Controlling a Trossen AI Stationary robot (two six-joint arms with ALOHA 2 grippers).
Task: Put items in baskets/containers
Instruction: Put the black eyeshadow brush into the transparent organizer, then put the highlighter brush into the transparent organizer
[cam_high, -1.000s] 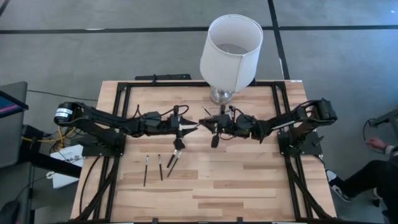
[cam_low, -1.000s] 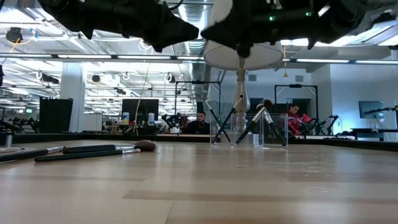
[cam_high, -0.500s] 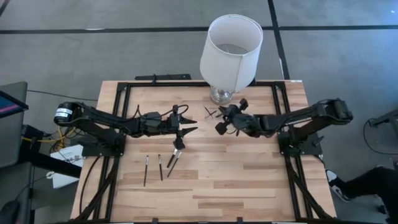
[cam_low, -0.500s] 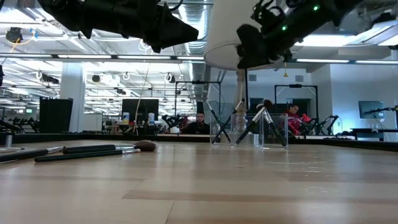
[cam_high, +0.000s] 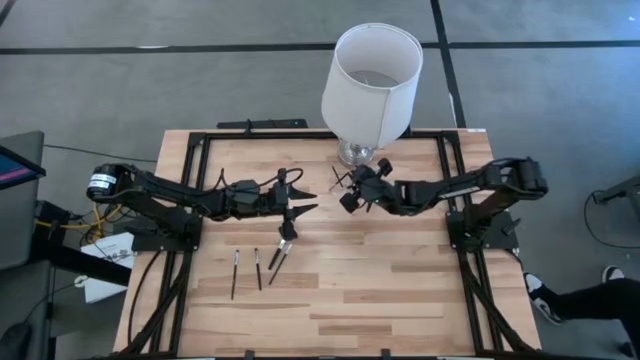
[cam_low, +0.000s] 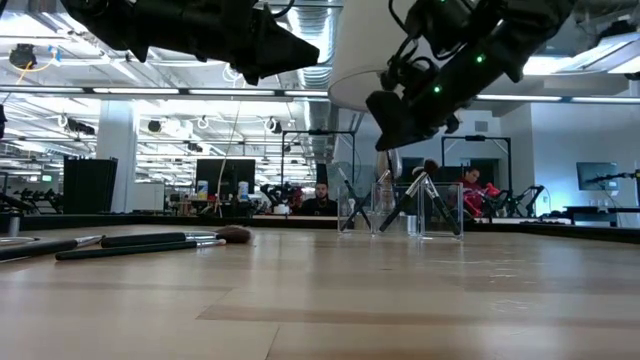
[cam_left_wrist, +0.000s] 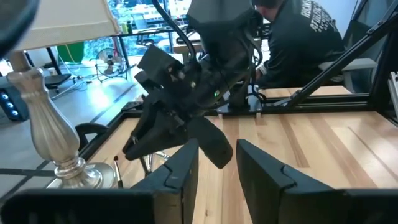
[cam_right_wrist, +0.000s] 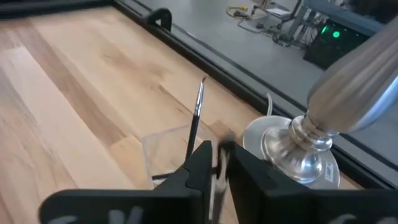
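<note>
No text I can read anywhere. A person's dark sweatshirt (cam_left_wrist: 311, 37), beyond the left gripper (cam_left_wrist: 217, 165), carries pale lettering across the back, too blurred to make out. No labels, brands or numbers legible elsewhere.

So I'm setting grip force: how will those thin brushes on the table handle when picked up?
The makeup brushes look slim, rigid and probably light. Their thin round handles may roll or slip between fingers. The ones leaning loose in the clear tray suggest they shift easily.

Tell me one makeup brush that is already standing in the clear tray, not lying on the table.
The thin brush beside the lamp base: it leans upright in the clear tray, under the right gripper. Others lean there too; the rest lie flat on the wood.
</note>
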